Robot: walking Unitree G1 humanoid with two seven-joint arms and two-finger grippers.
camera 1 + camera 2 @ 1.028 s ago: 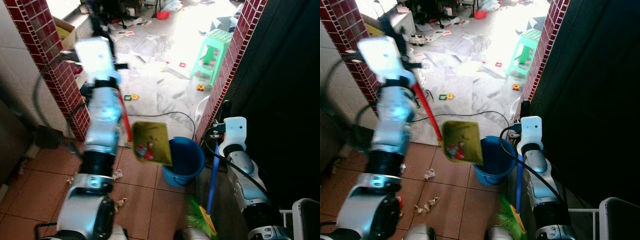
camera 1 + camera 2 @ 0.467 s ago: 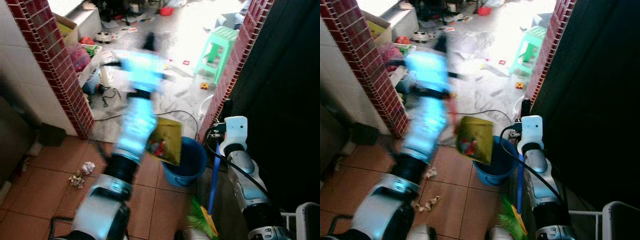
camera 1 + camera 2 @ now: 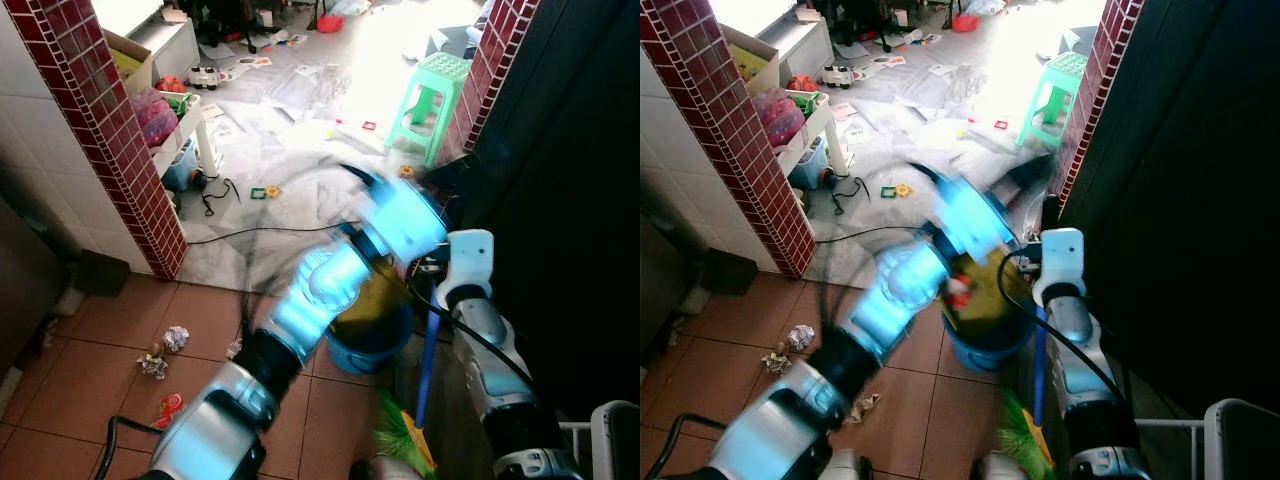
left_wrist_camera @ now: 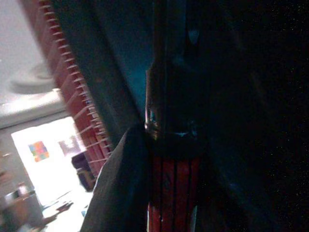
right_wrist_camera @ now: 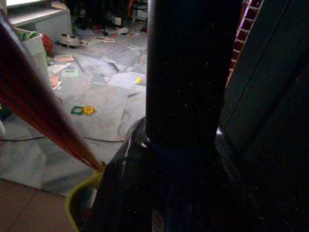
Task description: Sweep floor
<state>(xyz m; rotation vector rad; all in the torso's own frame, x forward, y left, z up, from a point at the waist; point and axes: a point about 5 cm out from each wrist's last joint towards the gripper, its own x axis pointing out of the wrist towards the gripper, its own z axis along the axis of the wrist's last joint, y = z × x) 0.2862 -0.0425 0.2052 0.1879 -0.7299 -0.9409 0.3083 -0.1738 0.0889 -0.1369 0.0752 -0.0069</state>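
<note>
Floor tiles (image 3: 90,350) near the brick pillar (image 3: 110,140) have not been swept clean: from where I stand, crumpled paper scraps (image 3: 165,345) and a red bit lie on the terracotta, and the pale floor beyond the doorway is strewn with paper and toys around a green stool (image 3: 432,95). The left arm is a blur over the blue bucket (image 3: 365,345), tipping the yellow dustpan (image 3: 985,285) into it by its red handle (image 4: 171,193), which the left gripper (image 4: 169,130) clasps. The right gripper (image 3: 447,225) is up by the wall, wrapped on the broom (image 3: 425,350), whose green bristles (image 3: 400,440) rest on the floor. I'd judge one load is being emptied, with plenty left to sweep.
</note>
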